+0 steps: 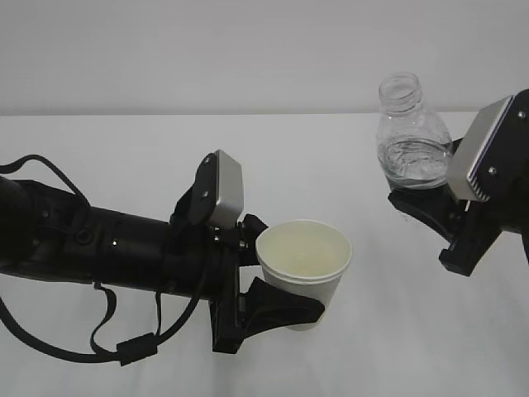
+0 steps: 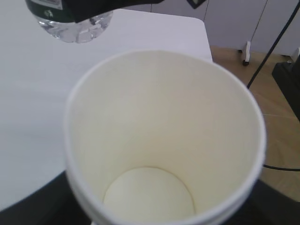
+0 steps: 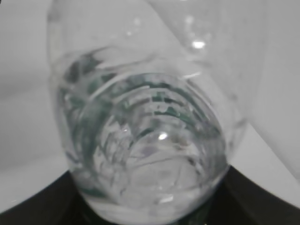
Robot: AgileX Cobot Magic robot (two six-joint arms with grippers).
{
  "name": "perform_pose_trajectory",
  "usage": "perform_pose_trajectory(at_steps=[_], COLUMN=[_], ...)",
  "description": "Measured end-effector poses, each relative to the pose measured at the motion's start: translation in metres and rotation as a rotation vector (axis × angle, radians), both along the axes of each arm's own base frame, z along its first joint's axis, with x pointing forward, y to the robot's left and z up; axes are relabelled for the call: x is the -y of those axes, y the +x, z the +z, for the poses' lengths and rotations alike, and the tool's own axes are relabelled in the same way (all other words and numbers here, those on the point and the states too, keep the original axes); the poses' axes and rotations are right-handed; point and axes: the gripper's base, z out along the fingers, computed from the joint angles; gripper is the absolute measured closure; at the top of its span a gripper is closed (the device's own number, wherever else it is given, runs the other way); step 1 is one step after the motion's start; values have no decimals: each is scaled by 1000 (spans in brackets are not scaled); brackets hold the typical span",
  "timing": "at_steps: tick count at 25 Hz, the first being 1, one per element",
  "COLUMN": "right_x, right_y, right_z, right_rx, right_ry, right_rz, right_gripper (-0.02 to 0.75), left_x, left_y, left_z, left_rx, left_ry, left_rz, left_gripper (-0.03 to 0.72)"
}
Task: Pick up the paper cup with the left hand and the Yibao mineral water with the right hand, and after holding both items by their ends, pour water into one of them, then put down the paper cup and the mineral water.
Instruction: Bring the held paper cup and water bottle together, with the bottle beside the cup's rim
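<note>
My left gripper (image 1: pixel 277 289) is shut on the white paper cup (image 1: pixel 304 269) and holds it above the white table (image 1: pixel 124 149), mouth up and tilted slightly. In the left wrist view the cup (image 2: pixel 164 140) fills the frame, and its cream inside looks dry. My right gripper (image 1: pixel 426 198) is shut on the lower body of the clear Yibao mineral water bottle (image 1: pixel 411 136), held upright and higher, to the right of the cup, with water in its lower part. The bottle's base (image 2: pixel 75 21) shows at the top left of the left wrist view. The right wrist view looks down through the bottle (image 3: pixel 145 131).
The white tabletop stretches under both arms. Its far right corner (image 2: pixel 199 28) shows in the left wrist view, with wooden floor (image 2: pixel 281 140) and black cables beyond it.
</note>
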Motion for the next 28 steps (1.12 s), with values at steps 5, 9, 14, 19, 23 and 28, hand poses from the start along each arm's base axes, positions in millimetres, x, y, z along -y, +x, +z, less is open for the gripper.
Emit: perform_pose_trajectory(at_steps=[5,9,14,19,23,28], right_x=[0,0,2,4,6,6], right_y=[0,0,0,1,1,1], right_z=[0,0,-2,-4,-5,-5], right_rx=[13,31,42,45,48,56], right_ry=[-23,-52,-103,-154,-192,-207], right_rz=[10,24,30,28,28,35], right_gripper=[293,293,293,293,293,293], left_x=[0,0,0,0,2,4], left_y=[1,3,3,3,1,-2], left_z=[1,2,1,1,4,5], left_rx=[-6,-4,32,45,53,60], left_ry=[-8,-18,-13,-10,-41,-52], left_rz=[19,37,27,19,-5,-23], left_gripper=[195,196,196,197,197,197])
